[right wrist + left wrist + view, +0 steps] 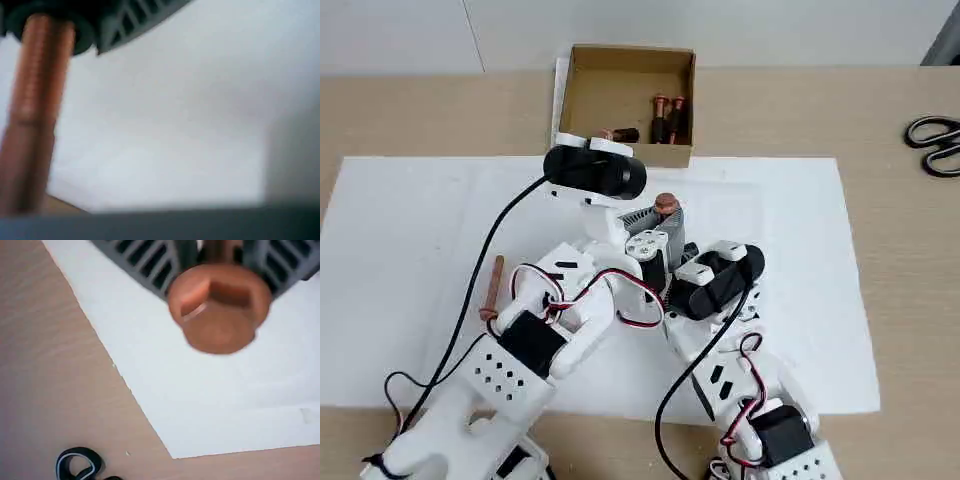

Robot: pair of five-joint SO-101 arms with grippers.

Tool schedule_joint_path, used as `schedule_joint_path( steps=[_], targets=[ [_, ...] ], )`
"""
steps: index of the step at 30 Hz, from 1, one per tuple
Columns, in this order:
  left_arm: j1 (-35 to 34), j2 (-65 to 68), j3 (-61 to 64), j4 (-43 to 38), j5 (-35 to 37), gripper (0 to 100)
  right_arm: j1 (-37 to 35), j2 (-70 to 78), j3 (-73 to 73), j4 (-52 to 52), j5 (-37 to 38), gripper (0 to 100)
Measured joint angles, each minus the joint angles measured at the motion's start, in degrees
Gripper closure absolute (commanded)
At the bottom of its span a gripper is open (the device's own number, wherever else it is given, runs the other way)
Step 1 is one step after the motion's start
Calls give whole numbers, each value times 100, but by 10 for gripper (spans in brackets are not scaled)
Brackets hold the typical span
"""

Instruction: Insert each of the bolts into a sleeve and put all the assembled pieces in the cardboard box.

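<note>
copper bolt [666,205] head-up, centre | second bolt [493,288] lying left | cardboard box [582,100] holds assembled pieces [668,118]

a copper bolt [35,100] enters a black sleeve [86,34] above white paper [175,125].

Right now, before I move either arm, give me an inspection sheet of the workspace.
Surface: wooden table, white paper sheet on it.
Job's things: one bolt held above the sheet; loose bolt lying on the sheet; assembled pieces in the cardboard box.
Clutter: scissors at the table's edge.
Grippers: left gripper jaws shut on the held bolt; right gripper close beside it.
Cables: black cables trail from both arms; red-white wires on each.
Surroundings: pale surface beyond the table.
</note>
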Motion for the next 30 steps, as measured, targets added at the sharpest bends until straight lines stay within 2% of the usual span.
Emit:
schedule_joint_path(
  steps=[6, 22, 24, 26, 28, 30],
  targets=[
    [220, 0, 70, 255, -440, 994, -18, 0, 0, 0, 0, 946],
    [369, 0, 571, 255, -457, 991, -26, 0, 0, 0, 0, 946],
    [369, 0, 571, 255, -457, 949, -26, 0, 0, 0, 0, 946],
    [360, 0, 571, 264, -457, 855, -18, 0, 0, 0, 0, 946],
    [290, 0, 563, 422, -422, 772, -44, 0, 0, 0, 0, 946],
    [237, 0, 440, 712, -185, 731, -44, 0, 0, 0, 0, 946]
  ],
)
